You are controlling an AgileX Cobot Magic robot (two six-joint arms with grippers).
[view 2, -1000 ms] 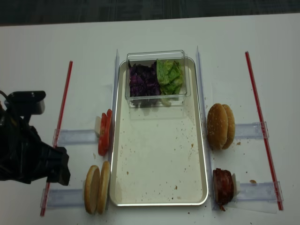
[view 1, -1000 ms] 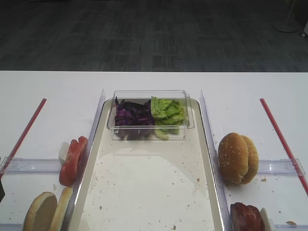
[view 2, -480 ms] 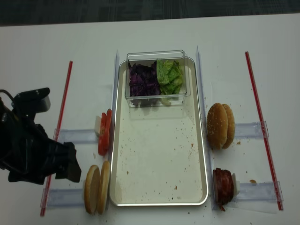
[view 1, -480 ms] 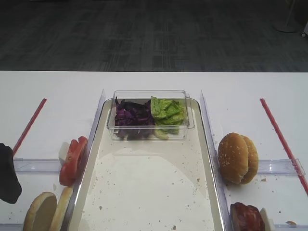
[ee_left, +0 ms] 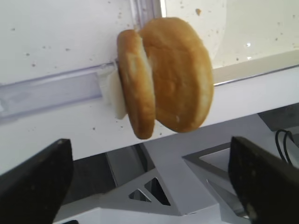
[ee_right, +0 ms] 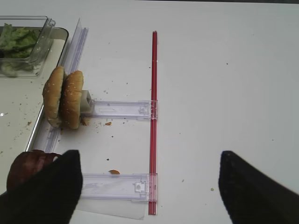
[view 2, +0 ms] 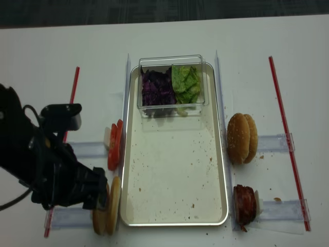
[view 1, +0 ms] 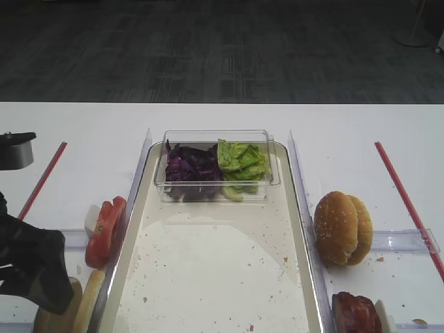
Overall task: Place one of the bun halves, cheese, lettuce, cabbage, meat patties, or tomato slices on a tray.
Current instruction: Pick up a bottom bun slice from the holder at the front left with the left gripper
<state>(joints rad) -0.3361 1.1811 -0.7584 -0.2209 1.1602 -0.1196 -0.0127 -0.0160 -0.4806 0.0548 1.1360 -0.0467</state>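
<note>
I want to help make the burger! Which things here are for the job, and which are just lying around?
For the job:
bun halves
seeded bun tops
tray
left tool

Just lying around:
red strips

Bulky black arm [view 2: 41,164] (cabled), black hand [ee_left: 149,186]

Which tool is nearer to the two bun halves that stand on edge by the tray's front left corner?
Left. The left tool stands open just over the bun halves, not touching. The right tool hovers across the tray.
</note>
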